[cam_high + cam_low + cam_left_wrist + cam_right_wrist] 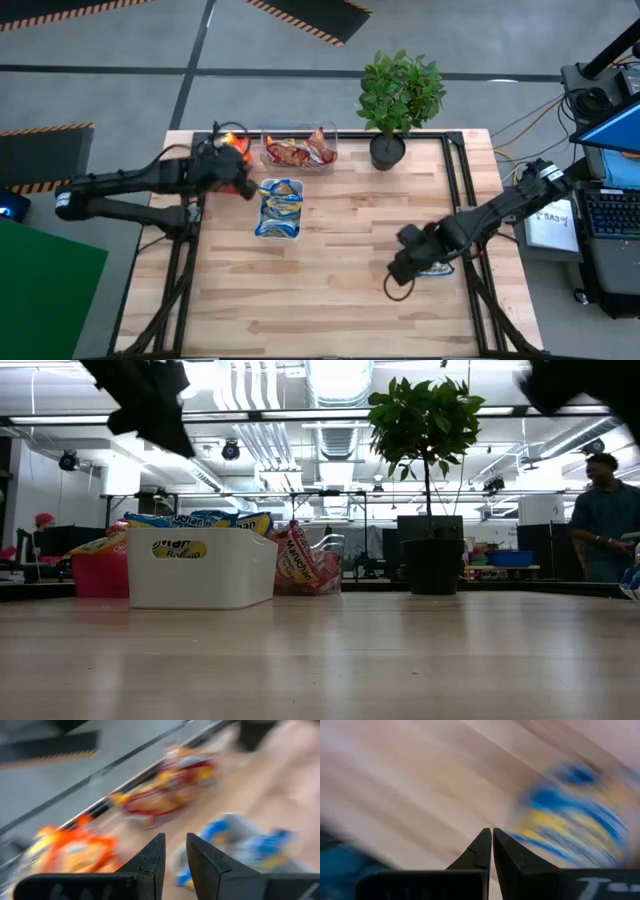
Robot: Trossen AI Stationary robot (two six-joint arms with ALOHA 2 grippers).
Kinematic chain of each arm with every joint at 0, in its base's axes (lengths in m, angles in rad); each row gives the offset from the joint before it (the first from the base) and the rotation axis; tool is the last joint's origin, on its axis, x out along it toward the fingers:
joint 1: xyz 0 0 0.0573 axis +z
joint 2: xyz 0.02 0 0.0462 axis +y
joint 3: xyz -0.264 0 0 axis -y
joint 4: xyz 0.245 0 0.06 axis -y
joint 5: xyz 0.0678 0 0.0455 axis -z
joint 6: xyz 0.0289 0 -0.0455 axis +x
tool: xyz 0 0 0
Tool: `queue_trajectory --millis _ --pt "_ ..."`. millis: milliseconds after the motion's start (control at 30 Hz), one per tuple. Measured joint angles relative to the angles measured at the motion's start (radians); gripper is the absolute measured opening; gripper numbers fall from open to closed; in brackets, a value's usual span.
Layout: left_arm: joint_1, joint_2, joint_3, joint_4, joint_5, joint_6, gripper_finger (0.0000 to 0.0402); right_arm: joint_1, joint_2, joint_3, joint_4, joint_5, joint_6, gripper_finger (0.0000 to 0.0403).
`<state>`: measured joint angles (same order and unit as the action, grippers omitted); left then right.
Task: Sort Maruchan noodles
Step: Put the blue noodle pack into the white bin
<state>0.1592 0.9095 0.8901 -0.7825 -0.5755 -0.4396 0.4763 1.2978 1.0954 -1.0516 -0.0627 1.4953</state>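
Observation:
The Maruchan noodles lie sorted in three trays at the table's far left. Orange packets [232, 143] fill a red tray [100, 572], red-brown ones [298, 150] a clear tray [325, 565], and blue-and-yellow ones [281, 205] a white tray [200, 568]. One more blue-and-yellow packet [438, 268] lies flat on the table at the right. My left gripper [240, 172] hangs over the red tray, slightly open [175, 845], with nothing between its fingers. My right gripper [403, 268] points down beside the loose packet [570, 820], shut [491, 834] and clear of it.
A potted plant [398, 100] stands at the far edge, right of the trays. Bare wood stretches across the table's middle and near side. Black frame rails [462, 180] run along the table's sides. A person [605, 510] stands beyond the table's right.

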Motion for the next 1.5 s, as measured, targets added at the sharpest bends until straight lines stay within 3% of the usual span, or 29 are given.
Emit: queue_trajectory --millis 100,233,300,467,533,667,833,933,1067,1267,1500 --pt "-0.134 -0.021 -0.015 0.069 0.001 0.019 0.0061 0.036 0.046 -0.044 -0.140 -0.137 0.135 0.0009" --pt "-0.294 -0.026 -0.041 0.182 -0.021 0.065 0.0061 0.077 0.111 -0.121 -0.128 -0.239 0.189 0.0009" --pt "-0.352 -0.021 -0.049 0.234 -0.047 0.096 0.0061 0.071 0.149 -0.144 -0.061 -0.175 0.168 0.0009" --pt "-0.432 -0.004 -0.051 0.299 -0.068 0.187 0.0061 0.032 0.178 -0.050 0.210 0.235 0.064 0.0009" --pt "-0.448 0.003 -0.052 0.304 -0.069 0.194 0.0061 0.027 0.177 0.020 0.243 0.333 -0.016 0.0009" --pt "-0.473 0.017 -0.096 0.346 -0.071 0.204 0.0061 0.026 0.175 0.150 0.244 0.344 -0.082 0.0009" --pt "-0.473 0.015 -0.156 0.413 -0.036 0.203 0.0061 0.029 0.194 0.242 0.237 0.351 0.032 0.0009" --pt "-0.474 0.004 -0.160 0.414 -0.033 0.214 0.0061 0.029 0.225 0.261 0.227 0.305 0.065 0.0015" --pt "-0.474 0.001 -0.152 0.413 -0.032 0.267 0.0061 0.031 0.274 0.260 0.126 0.193 0.132 0.0055" --pt "-0.474 -0.004 -0.133 0.419 -0.035 0.314 0.0061 0.048 0.327 0.259 -0.134 -0.050 0.220 0.0164" --pt "-0.474 0.007 -0.133 0.421 -0.035 0.303 0.0061 0.055 0.327 0.175 -0.193 0.010 0.159 0.0280"
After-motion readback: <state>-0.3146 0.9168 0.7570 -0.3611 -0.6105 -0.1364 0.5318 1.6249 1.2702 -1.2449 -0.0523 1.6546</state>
